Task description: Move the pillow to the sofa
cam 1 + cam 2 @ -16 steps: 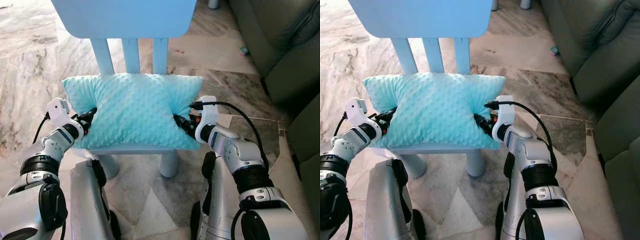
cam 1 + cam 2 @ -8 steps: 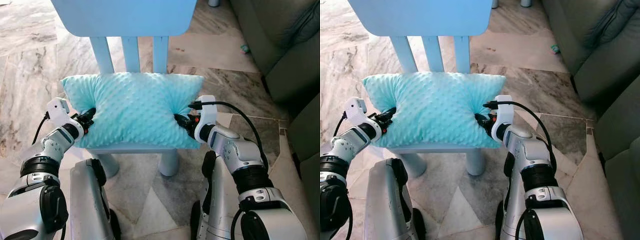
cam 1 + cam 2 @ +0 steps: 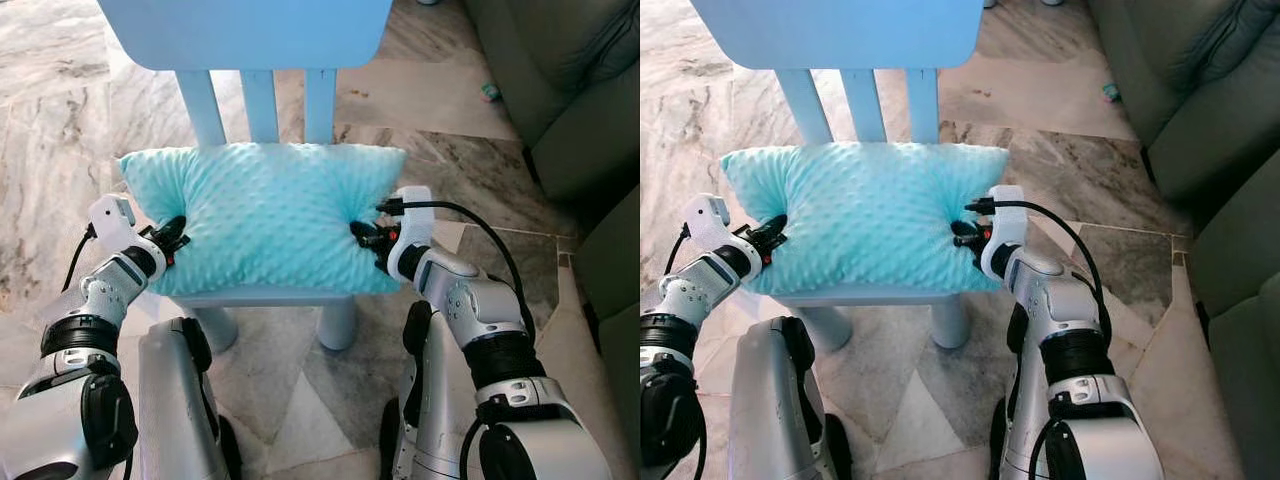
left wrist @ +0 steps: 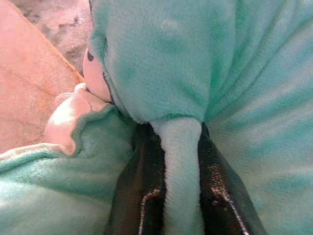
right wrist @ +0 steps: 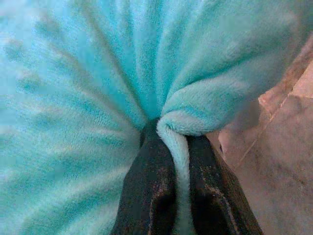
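Pillow point(image 3: 265, 215) first: it is a plump, turquoise, dimpled-fleece cushion lying flat across the seat of a small pale blue chair point(image 3: 245, 35), its back edge against the chair's slats. The robot is standing right in front of it, reaching in from both sides. The left pincer point(image 3: 172, 236) is pinching the pillow's left edge, and the wrist view is showing a fold of fleece squeezed tight between the two black fingers point(image 4: 142, 196). The right pincer point(image 3: 367, 238) is doing the same on the right edge, with a thin ridge of fabric clamped between its fingers point(image 5: 146, 196), and the cloth is puckering in toward each grip.

The sofa point(image 3: 575, 90), dark olive green, is sitting off to the robot's right across a stretch of marble floor point(image 3: 60, 130).

Judging by how it is bunching, the pillow is going to be light and very soft, so weight is no worry, but it is likely to sag in the middle and drape once it is lifted. The fleece looks plush and a little slippery, and each pincer is only holding a narrow fold near the edge, so a grip could creep loose. Opposite sides at mid-height, as taken here, seem the sensible holds, keeping it level for the carry.
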Available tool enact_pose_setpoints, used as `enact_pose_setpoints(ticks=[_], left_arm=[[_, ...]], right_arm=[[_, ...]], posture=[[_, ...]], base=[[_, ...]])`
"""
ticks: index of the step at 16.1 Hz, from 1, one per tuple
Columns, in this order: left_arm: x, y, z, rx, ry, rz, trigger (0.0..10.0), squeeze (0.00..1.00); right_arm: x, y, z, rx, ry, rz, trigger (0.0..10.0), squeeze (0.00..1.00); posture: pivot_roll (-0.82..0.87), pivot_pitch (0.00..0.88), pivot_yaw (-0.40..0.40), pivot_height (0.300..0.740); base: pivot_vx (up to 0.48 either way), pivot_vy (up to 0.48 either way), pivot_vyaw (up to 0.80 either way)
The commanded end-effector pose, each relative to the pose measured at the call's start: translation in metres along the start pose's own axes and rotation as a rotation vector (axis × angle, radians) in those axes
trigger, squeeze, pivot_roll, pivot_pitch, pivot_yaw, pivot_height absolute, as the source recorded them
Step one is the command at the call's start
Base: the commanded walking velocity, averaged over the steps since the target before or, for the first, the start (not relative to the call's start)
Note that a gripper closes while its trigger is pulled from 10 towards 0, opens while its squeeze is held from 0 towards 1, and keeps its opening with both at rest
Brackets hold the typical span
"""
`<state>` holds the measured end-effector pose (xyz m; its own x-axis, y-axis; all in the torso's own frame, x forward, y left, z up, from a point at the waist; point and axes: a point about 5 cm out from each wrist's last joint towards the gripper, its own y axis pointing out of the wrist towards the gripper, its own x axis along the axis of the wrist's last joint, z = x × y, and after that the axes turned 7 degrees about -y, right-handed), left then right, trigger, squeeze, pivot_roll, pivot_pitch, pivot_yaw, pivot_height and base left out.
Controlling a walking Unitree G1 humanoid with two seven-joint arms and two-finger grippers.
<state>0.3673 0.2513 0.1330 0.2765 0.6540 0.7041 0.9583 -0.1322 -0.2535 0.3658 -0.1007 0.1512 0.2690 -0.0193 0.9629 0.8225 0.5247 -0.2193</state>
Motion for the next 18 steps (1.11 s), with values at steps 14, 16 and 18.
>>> enact_pose_setpoints(ticks=[14, 16, 18], left_arm=[[-0.008, -0.042, -0.032, 0.113, 0.448, -0.587, 0.0, 0.00], [-0.010, -0.046, -0.050, 0.100, 0.491, -0.649, 0.0, 0.00], [-0.006, -0.048, -0.058, 0.102, 0.526, -0.705, 0.0, 0.00]], right_arm=[[0.006, -0.023, 0.000, -0.172, -0.148, -0.324, 0.0, 0.00], [0.008, -0.030, -0.001, -0.210, -0.198, -0.364, 0.0, 0.00], [0.011, -0.035, -0.003, -0.231, -0.218, -0.392, 0.0, 0.00]], posture=[[-0.13, 0.055, -0.020, 0.384], [-0.13, 0.022, -0.019, 0.384], [-0.14, 0.000, -0.018, 0.384]], base=[[0.000, 0.000, 0.00], [0.000, 0.000, 0.00], [0.000, 0.000, 0.00]])
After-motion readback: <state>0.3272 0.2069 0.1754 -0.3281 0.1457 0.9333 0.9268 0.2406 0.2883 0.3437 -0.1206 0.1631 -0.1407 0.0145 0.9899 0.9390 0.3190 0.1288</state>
